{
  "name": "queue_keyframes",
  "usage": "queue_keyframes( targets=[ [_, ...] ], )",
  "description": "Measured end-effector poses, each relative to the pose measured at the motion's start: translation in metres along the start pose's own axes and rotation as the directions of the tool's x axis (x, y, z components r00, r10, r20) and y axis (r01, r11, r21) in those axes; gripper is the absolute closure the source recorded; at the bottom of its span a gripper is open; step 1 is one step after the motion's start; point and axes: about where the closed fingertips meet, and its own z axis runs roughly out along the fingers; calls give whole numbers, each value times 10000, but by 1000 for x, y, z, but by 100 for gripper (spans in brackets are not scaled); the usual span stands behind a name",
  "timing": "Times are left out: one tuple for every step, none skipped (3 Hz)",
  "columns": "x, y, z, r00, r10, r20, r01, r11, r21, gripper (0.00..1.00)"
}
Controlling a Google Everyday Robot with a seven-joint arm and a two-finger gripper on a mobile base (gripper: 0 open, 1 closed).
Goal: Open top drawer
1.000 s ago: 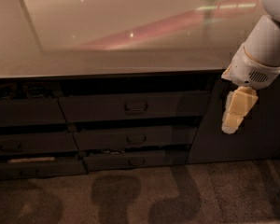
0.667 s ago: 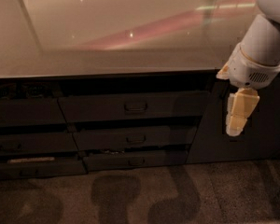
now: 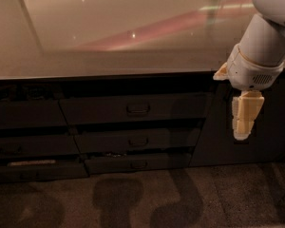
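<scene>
Camera view: looks down on a long countertop (image 3: 109,32) with a run of dark drawers beneath it and carpet (image 3: 133,203) at the bottom.
Top drawer (image 3: 95,110): the widest front in the middle stack, directly under the counter's edge, with a dark band of shadow above it. Whether it stands out at all from the cabinet cannot be told.
Handle (image 3: 138,109): a small dark bar centred on that front, nothing touching it.
Lower drawers: a narrower one (image 3: 104,141) just below and another (image 3: 109,165) under that, each with a similar handle.
Left stack (image 3: 23,115): more dark fronts beside the top drawer.
Arm: pale, coming in from the upper right corner and angled downward.
Gripper (image 3: 241,134): cream-coloured, hanging tip-down in front of the dark cabinet door (image 3: 275,127) at the right — well apart from the handle and to the right of the top drawer's end.
Gripper state: cannot be told from this angle — it holds nothing that shows.
Floor: soft rounded shadows lie on the carpet below the drawers.
</scene>
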Motion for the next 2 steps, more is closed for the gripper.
queue_keyframes(
  targets=[
    [-6, 0, 4, 9953, -620, 747, 610, 9980, 156, 0],
    [-17, 1, 9, 9600, -1894, 2063, 1852, 9819, 397, 0]
  ],
)
